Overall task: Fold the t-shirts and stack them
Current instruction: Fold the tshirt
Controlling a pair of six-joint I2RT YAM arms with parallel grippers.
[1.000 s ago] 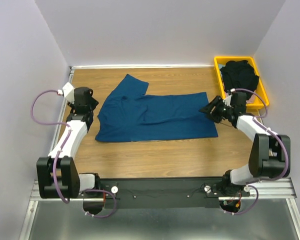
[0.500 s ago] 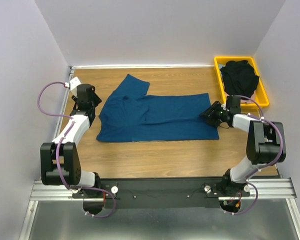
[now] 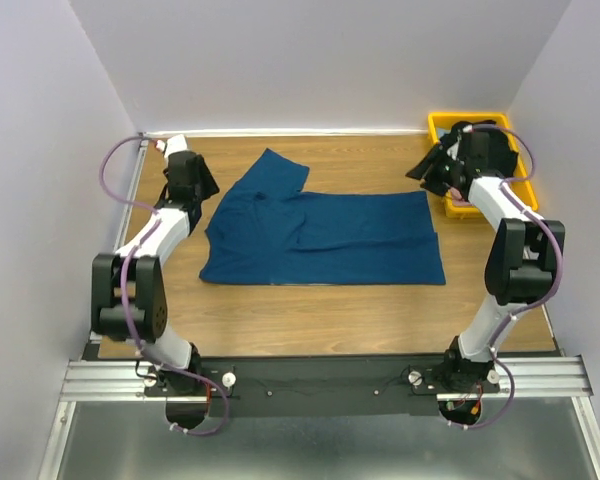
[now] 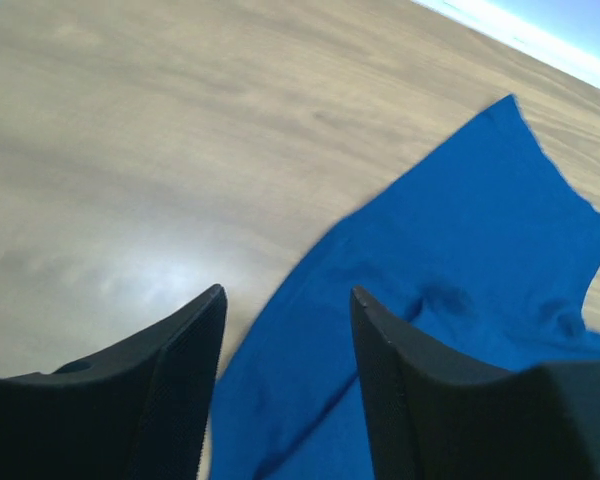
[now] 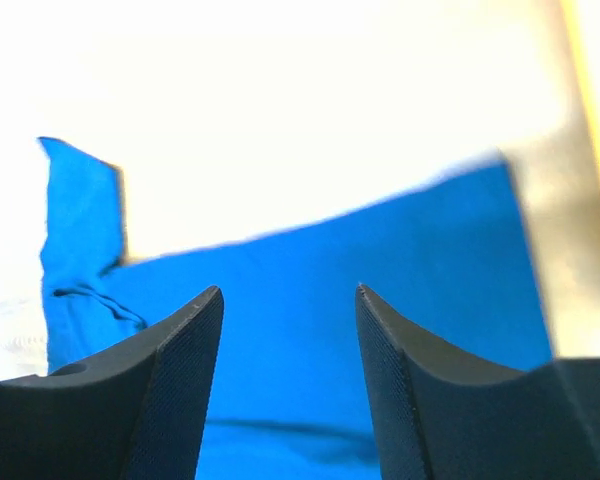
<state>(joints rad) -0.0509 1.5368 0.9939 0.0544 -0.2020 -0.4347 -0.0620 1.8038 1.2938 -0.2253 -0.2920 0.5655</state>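
Top view: high up and far, looks down on the whole table (image 3: 280, 320).
Left wrist: low and close, faces the blue shirt (image 4: 460, 300).
Right wrist: close, faces it too.
Shared: the blue shirt.

The left arm (image 3: 145, 250) and the right arm (image 3: 505, 215) both stretch far forward from their bases. The left gripper (image 4: 285, 300) and the right gripper (image 5: 288, 295) hold their jaws apart, with nothing between them.

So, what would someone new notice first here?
The blue t-shirt lies spread mid-table, one sleeve sticking out toward the far edge. Both grippers hover open and empty near its far corners: left gripper by that sleeve, right gripper beside the yellow tray.
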